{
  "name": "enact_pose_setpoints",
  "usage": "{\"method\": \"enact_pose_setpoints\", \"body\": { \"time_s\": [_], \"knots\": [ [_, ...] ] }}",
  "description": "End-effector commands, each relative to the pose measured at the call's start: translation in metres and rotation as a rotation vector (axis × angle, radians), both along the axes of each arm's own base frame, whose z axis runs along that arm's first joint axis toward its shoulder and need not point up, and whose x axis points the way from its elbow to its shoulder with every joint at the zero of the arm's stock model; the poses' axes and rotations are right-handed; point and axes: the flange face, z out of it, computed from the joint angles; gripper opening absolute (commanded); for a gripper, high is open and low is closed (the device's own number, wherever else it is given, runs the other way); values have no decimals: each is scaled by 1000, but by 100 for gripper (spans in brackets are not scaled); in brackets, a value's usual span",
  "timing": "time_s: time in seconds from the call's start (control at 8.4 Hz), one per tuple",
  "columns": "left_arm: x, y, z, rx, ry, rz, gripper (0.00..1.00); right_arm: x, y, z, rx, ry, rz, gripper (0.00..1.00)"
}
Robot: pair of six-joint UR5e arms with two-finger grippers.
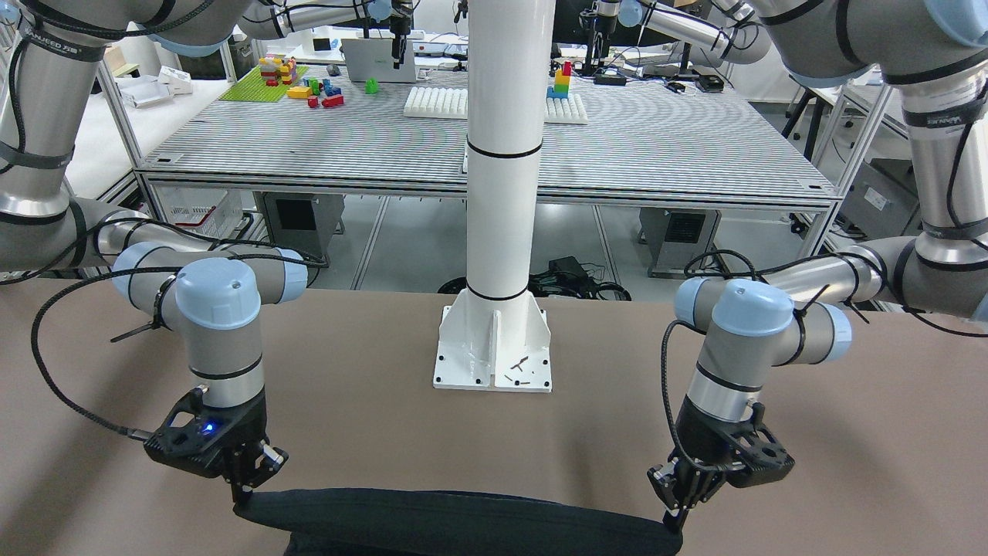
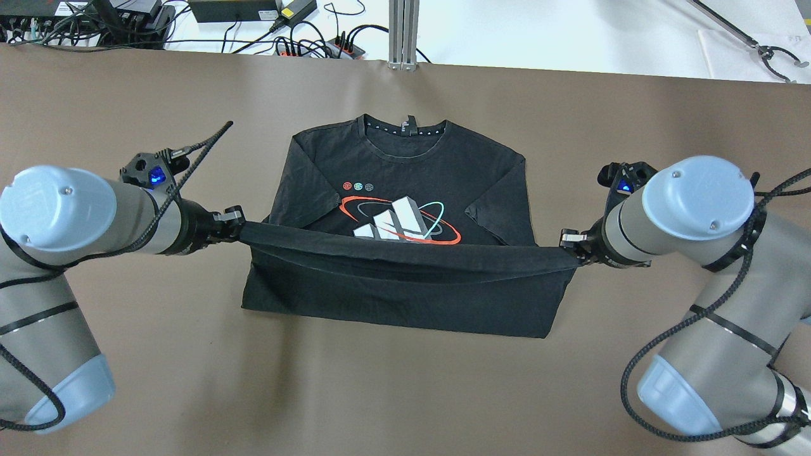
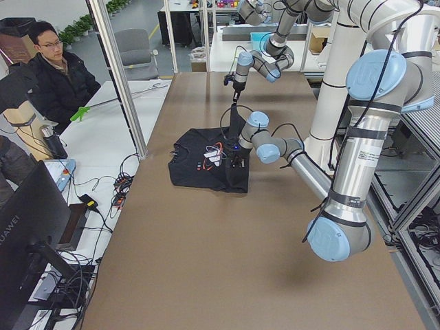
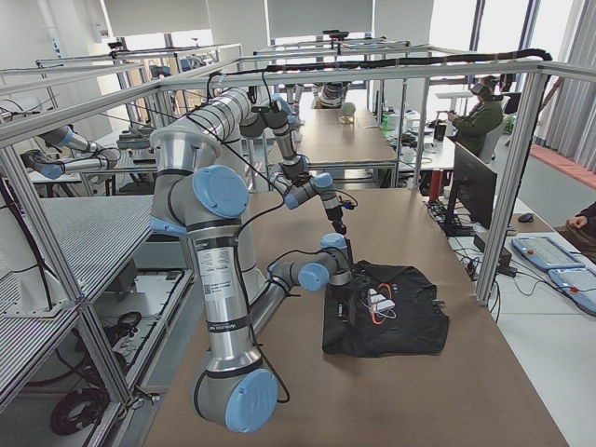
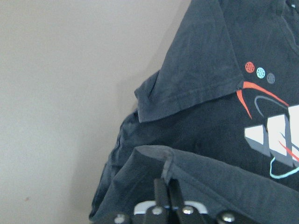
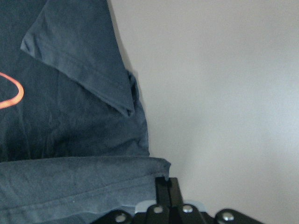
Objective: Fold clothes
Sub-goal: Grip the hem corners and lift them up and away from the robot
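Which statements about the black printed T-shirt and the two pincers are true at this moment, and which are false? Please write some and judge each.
1. The left pincer and the right pincer each grip one end of the bottom hem of the black printed fabric T-shirt. True.
2. The bottom hem lies flat on the brown table. False: it is lifted and stretched between the pincers.
3. The red and white print faces down. False: it faces up.
4. The round collar points away from the robot. True.
5. The short sleeves spread outward. False: they are folded inward onto the chest.
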Motion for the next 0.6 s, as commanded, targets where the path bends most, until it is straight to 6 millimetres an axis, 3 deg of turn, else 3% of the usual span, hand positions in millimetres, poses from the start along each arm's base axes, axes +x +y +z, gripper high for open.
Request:
{"method": "enact_pose_setpoints", "body": {
  "time_s": [0.0, 0.24, 0.48],
  "knots": [
    [-20, -39, -4, -5, 0, -51, 0, 18, -58, -3, 3, 25, 66, 0],
    [-19, -62, -9, -7, -2, -79, 0, 11, -83, -10, -2, 32, 83, 0],
    [-5, -91, -4, -29, -27, -94, 0, 0, -118, -15, 5, 56, 76, 0]
  ]
}}
